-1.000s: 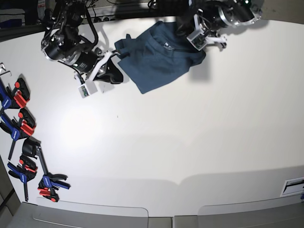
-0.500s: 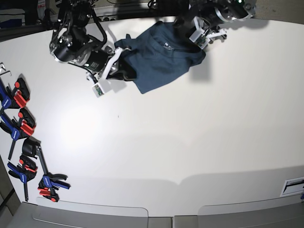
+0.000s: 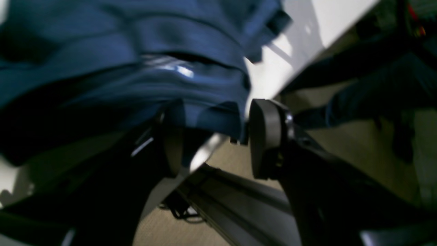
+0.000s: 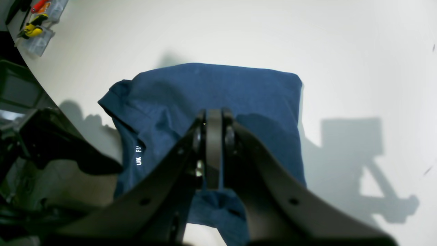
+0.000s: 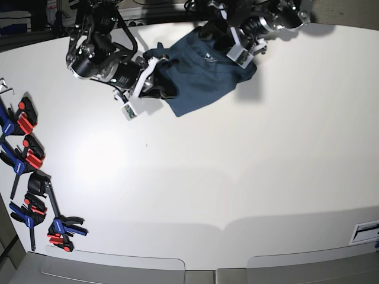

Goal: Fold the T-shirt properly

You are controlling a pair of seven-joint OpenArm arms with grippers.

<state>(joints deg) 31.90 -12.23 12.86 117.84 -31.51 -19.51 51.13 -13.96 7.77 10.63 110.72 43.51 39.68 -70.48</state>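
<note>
The T-shirt (image 5: 198, 83), dark teal-blue and rumpled, lies bunched on the white table (image 5: 177, 177), near the table's far edge in the base view. The left hand (image 3: 215, 136) stands open at that far side, its two fingertips (image 3: 263, 136) spread apart with a fold of the dark cloth visible between them in the left wrist view; whether they touch it, I cannot tell. The right hand (image 4: 213, 150) is closed, its fingers together and nothing seen in their grip. In the right wrist view it appears in front of the shirt, and its shadow falls across the cloth; whether it touches the fabric is unclear. Small white lettering (image 4: 138, 155) shows on a fold of the shirt. Red, blue and black clamps (image 5: 26, 160) sit along the table's side, on the left of the base view, well apart from the shirt. In the right wrist view, clear plastic bags (image 4: 42, 32) with red and yellow items in them lie by a corner of the table.
</note>
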